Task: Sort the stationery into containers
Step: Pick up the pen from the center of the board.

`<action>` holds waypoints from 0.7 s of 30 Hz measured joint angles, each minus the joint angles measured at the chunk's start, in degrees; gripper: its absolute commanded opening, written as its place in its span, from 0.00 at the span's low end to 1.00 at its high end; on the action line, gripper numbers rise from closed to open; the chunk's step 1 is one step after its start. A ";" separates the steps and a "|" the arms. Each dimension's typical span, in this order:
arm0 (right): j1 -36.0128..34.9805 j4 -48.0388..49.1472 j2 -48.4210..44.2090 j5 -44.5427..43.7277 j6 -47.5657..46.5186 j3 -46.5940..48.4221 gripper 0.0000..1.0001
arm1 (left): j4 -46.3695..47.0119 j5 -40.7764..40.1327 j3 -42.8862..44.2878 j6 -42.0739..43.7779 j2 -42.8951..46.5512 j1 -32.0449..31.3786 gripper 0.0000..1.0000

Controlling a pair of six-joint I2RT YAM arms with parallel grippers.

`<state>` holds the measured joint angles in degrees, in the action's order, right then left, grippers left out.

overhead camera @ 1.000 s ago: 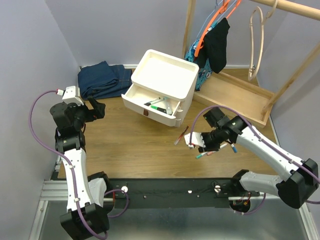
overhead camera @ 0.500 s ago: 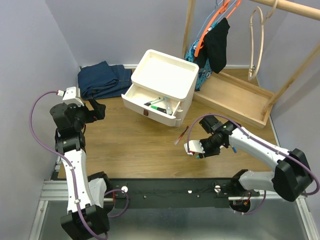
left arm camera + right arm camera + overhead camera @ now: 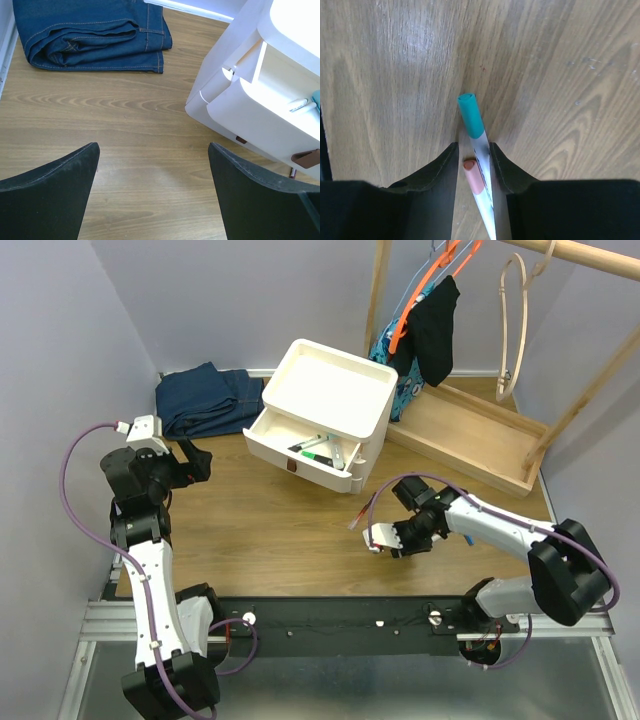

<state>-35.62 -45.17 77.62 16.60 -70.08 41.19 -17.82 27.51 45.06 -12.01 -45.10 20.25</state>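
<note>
My right gripper point(image 3: 473, 147) is partly closed over two slim white markers, one with a teal cap point(image 3: 471, 117) and one with a pink cap point(image 3: 472, 180), both lying on the wooden table. From above, that gripper point(image 3: 378, 538) sits low near the table's front, beside a red pen point(image 3: 362, 512) lying on the wood. The white drawer stack point(image 3: 330, 390) stands at the back with its top drawer point(image 3: 300, 462) pulled out and markers point(image 3: 315, 450) lying inside. My left gripper point(image 3: 153, 146) is open and holds nothing, hovering left of the stack point(image 3: 250, 100).
Folded jeans point(image 3: 205, 400) lie at the back left. A long wooden tray point(image 3: 470, 430) and a rack with hanging clothes point(image 3: 435, 315) fill the back right. Bare wood lies between the stack and my right gripper.
My right gripper has moved left and down to the table, where both markers lie. The left arm has stayed still.
</note>
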 measured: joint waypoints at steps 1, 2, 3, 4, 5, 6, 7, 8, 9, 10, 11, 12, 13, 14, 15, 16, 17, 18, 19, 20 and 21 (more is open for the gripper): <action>0.00 1.16 -0.02 -0.02 0.00 -0.87 0.34 | 0.00 0.00 0.00 0.00 -0.02 0.00 0.99; 0.00 1.73 -0.02 -0.02 0.00 -1.46 0.32 | 0.00 0.00 0.00 0.00 -0.11 0.00 0.99; 0.00 2.03 0.00 -0.02 -0.02 -1.90 0.30 | 0.02 0.00 0.00 0.00 -0.17 0.00 0.99; 0.00 2.49 -0.20 0.00 0.17 -2.19 0.25 | 0.02 0.02 0.00 -0.02 -0.35 0.00 0.99; 0.00 2.49 -0.20 0.02 0.28 -2.21 0.22 | 0.02 0.00 0.00 -0.02 -0.44 0.00 0.99; 0.00 2.51 -0.20 0.00 0.52 -2.21 0.18 | 0.04 0.02 0.00 -0.02 -0.57 0.00 0.99; 0.00 2.45 -0.02 0.09 0.79 -2.12 0.11 | 0.04 0.02 0.02 -0.02 -0.76 0.00 0.99; 0.00 2.29 0.13 0.20 0.94 -1.97 0.09 | 0.07 0.00 0.00 -0.02 -0.98 0.00 0.99; 0.00 2.08 0.39 0.39 1.07 -1.60 0.08 | 0.07 0.02 0.00 -0.04 -1.14 0.00 0.99; 0.04 2.01 0.59 0.50 1.25 -1.38 0.07 | 0.07 0.02 0.02 -0.02 -1.36 0.00 0.99; 0.11 1.84 0.76 0.66 1.49 -0.92 0.06 | 0.09 0.02 0.02 -0.02 -1.46 0.00 0.99; 0.09 1.49 0.87 1.16 1.90 -0.15 0.06 | 0.09 0.02 0.02 -0.04 -1.62 0.00 0.99; 0.09 0.85 0.85 1.75 2.38 1.20 0.06 | 0.13 0.02 0.02 -0.04 -1.77 0.00 0.99; 0.09 -0.02 0.61 2.51 3.06 3.26 0.06 | 0.15 0.02 0.02 -0.04 -1.88 0.00 0.99; 0.11 -1.11 0.55 3.08 3.54 5.60 0.06 | 0.15 0.02 0.02 -0.04 -2.01 0.00 0.99; 0.09 -2.03 0.31 4.22 4.46 9.55 0.06 | 0.20 0.02 0.02 -0.04 -2.14 0.00 0.99; 0.09 -2.38 0.00 5.40 5.44 13.86 0.05 | 0.26 0.02 0.02 -0.04 -2.27 0.00 0.99; 0.11 -2.64 -0.20 5.92 5.95 16.09 0.05 | 0.35 0.02 0.02 -0.07 -2.34 0.00 0.99; 0.09 -3.54 -0.50 7.69 7.28 21.81 0.05 | 0.61 0.04 0.02 -0.13 -2.54 0.00 0.99; 0.09 -3.63 -0.74 8.85 8.28 25.46 0.04 | 0.87 0.02 0.02 -0.26 -2.62 0.00 0.99; 0.11 -3.54 -1.36 10.38 9.84 29.22 0.04 | 1.20 0.02 0.02 -0.35 -2.78 0.00 0.99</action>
<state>-35.51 -48.71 76.27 26.98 -60.25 70.41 -16.62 27.53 45.08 -12.36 -47.88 20.25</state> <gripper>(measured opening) 0.100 0.987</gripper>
